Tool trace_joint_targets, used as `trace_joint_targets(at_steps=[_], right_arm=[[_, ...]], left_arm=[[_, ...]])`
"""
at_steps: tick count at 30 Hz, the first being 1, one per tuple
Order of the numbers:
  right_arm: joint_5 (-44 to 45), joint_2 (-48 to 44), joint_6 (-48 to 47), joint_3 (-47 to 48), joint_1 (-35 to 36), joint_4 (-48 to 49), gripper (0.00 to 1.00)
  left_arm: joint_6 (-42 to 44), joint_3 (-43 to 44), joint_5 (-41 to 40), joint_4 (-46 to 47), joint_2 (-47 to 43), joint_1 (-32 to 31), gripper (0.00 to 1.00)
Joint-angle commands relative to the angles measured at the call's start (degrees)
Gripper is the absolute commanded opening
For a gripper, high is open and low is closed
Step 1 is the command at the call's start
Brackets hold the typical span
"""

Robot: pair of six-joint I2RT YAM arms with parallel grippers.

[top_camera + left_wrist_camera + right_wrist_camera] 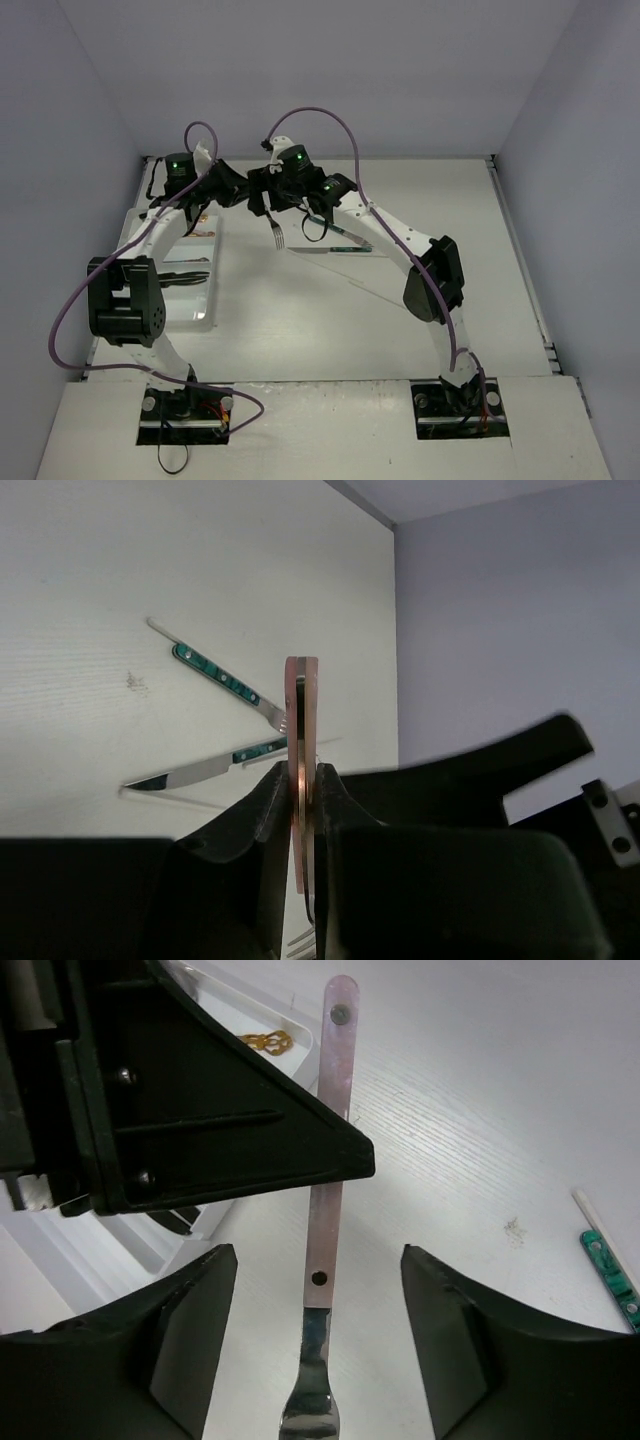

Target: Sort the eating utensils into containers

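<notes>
My left gripper [300,772] is shut on a pink-handled silver fork [301,705] and holds it above the table, seen edge-on. In the top view the fork [277,233] hangs below the left gripper [262,198] at the far middle. My right gripper [320,1260] is open, its jaws wide on either side of the fork's handle [328,1160] without touching it; in the top view it [302,205] is right beside the left one. The white divided tray [205,310] lies at the left, with black knives [185,280] and gold spoons [205,226] in it.
A green-handled knife [200,767] and another green-handled utensil [215,673] lie at an angle, their ends close together, on the table under the grippers, with thin pale sticks [160,629] beside them. They show in the top view [345,240]. The tray's corner [200,1222] and a gold spoon [265,1040] show in the right wrist view.
</notes>
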Motion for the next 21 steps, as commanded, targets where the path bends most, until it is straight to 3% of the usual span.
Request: trace_joint_targets(at_steps=[1, 2, 5, 11, 13, 15, 21], right_arm=[[-0.59, -8.96, 0.63, -0.73, 0.6, 4.51, 0.85], [0.02, -10.05, 0.7, -1.19, 0.53, 4.51, 0.88], [1.55, -12.93, 0.76, -5.02, -0.01, 4.51, 0.92], [4.64, -18.69, 0.08, -14.37, -3.12, 4.51, 0.93], [4.84, -19.75, 0.42, -16.94, -4.59, 4.51, 0.93], [4.68, -21.08, 0.69, -19.67, -6.55, 4.51, 0.92], [4.72, -22.93, 0.52, -23.27, -9.26, 4.51, 0.92]], left_arm=[[7.36, 2.66, 7.59, 1.34, -5.47, 6.11, 0.0], [9.41, 4.79, 9.69, -0.82, -5.47, 7.13, 0.0], [32.16, 13.13, 12.19, -24.4, -5.47, 10.65, 0.0], [72.7, 27.4, 11.14, -57.31, -5.68, 11.91, 0.0], [80.95, 31.96, 9.65, -62.68, -5.14, 12.0, 0.0], [94.51, 34.07, 6.24, -69.69, -4.97, 11.83, 0.0], [125.8, 31.81, -2.82, -78.94, -4.89, 11.83, 0.0]])
